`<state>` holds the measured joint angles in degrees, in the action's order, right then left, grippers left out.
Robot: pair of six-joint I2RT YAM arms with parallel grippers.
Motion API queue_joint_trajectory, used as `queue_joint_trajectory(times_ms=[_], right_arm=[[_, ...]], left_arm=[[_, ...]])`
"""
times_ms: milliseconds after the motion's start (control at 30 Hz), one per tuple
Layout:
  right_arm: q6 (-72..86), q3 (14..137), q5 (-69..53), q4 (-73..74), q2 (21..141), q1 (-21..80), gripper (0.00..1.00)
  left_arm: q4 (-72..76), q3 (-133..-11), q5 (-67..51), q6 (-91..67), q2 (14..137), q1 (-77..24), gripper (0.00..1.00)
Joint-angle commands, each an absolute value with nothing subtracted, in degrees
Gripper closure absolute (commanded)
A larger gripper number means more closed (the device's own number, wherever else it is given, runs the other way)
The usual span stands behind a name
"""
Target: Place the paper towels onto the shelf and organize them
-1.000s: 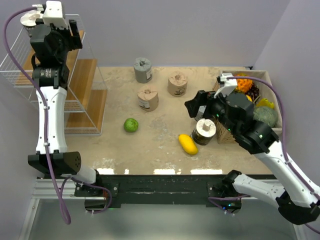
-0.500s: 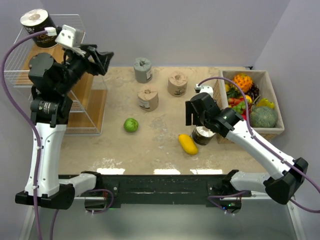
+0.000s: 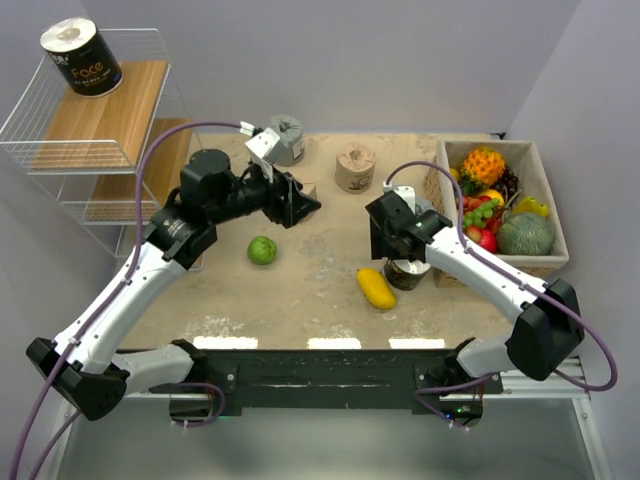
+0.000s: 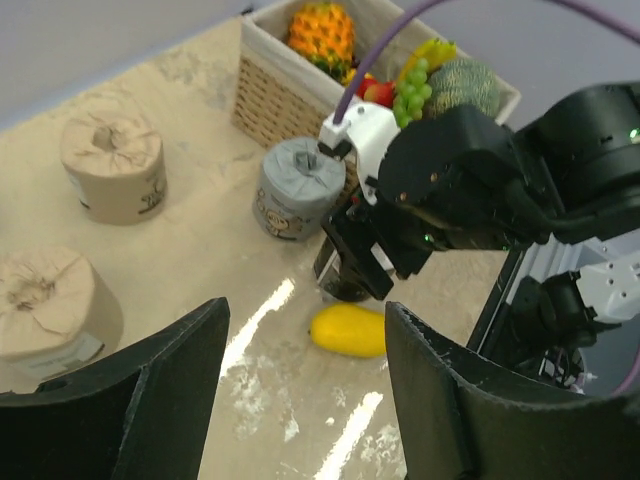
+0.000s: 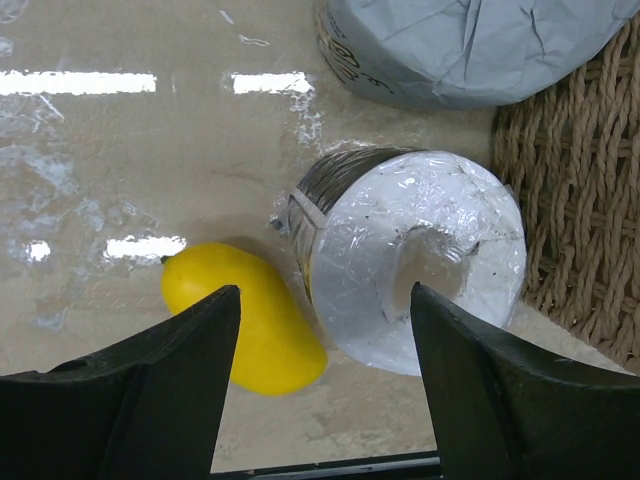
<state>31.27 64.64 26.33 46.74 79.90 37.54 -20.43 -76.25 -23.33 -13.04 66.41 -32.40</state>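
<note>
Your right hand (image 5: 325, 288) stands open over the black film-wrapped paper towel roll (image 5: 430, 250) near the counter's right edge: probably light, squashy, slick, so pinch its curved sides.

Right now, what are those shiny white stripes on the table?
Light glare on the glossy table: top external view, three patches along its near edge; right wrist view, stripes near the yellow fruit, plus sparkle on the roll; left wrist view, two streaks.
</note>
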Motion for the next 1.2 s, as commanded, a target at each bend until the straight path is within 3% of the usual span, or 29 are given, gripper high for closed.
queue_joint_trajectory(times_ms=[0, 200, 533, 767, 1167], right_arm=[[32.9, 63.1, 26.5, 43.8, 80.2, 36.0, 0.28], [32.2, 60.6, 26.0, 40.4, 81.4, 34.2, 0.32], [28.4, 60.0, 27.0, 37.4, 82.0, 34.0, 0.51], [25.8, 62.0, 24.7, 34.6, 82.3, 34.0, 0.6], [20.8, 71.0, 19.8, 29.7, 86.8, 38.3, 0.63]], left_arm=[[-20.0, -71.3, -18.9, -11.6, 64.7, -34.5, 0.32], [-16.3, -62.5, -16.4, -4.7, 60.4, -34.5, 0.29], [2.1, -44.0, -14.9, -3.4, 50.2, -35.2, 0.25], [2.7, -42.7, -12.6, -4.1, 46.9, -35.1, 0.25], [2.7, -41.8, -7.7, -3.6, 43.1, -35.2, 0.25]])
